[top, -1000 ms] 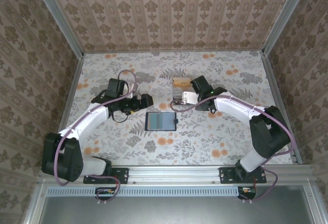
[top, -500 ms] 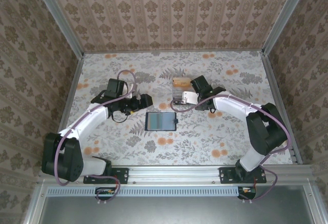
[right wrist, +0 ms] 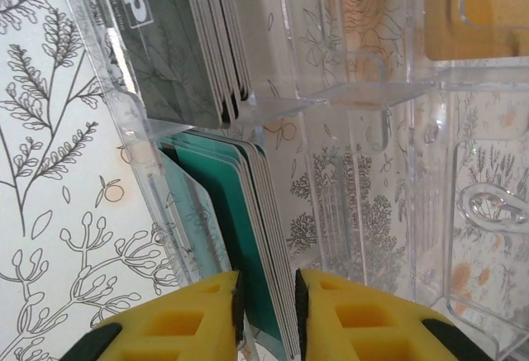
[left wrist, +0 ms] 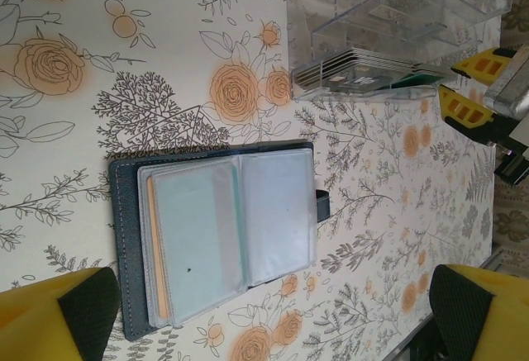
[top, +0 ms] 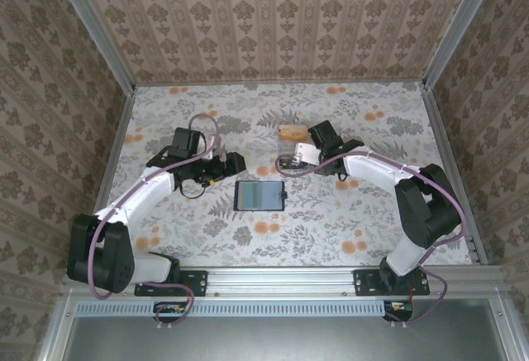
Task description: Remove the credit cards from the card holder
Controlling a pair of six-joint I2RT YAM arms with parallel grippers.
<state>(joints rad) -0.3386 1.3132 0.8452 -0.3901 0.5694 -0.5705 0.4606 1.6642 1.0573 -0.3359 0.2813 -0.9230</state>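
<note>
The card holder (left wrist: 219,241) lies open and flat at the lower centre of the left wrist view; from overhead it sits mid-table (top: 260,195), between the two arms. It looks light and soft-backed, with slick clear sleeves, so it would likely slide or fold if tugged. A sound hold would be to press down on the dark cover edge or the clasp tab (left wrist: 321,206) while pinching a card by the edge that shows at a sleeve's mouth. The pale green card (left wrist: 198,241) in the left sleeve looks thin and stiff.

An orange edge peeks out beside that card, but how many cards lie beneath it cannot be told. Nor is it clear whether the right sleeve is empty.

The left gripper (left wrist: 271,299) hovers over the holder with its jaws spread wide and nothing in them. At the upper right stands a clear box (left wrist: 397,14) with card stacks in it. There the right gripper (right wrist: 266,311) has its jaws narrowly around the edge of a teal stack (right wrist: 248,237). Whether they pinch it or stand free of it, I cannot tell.
</note>
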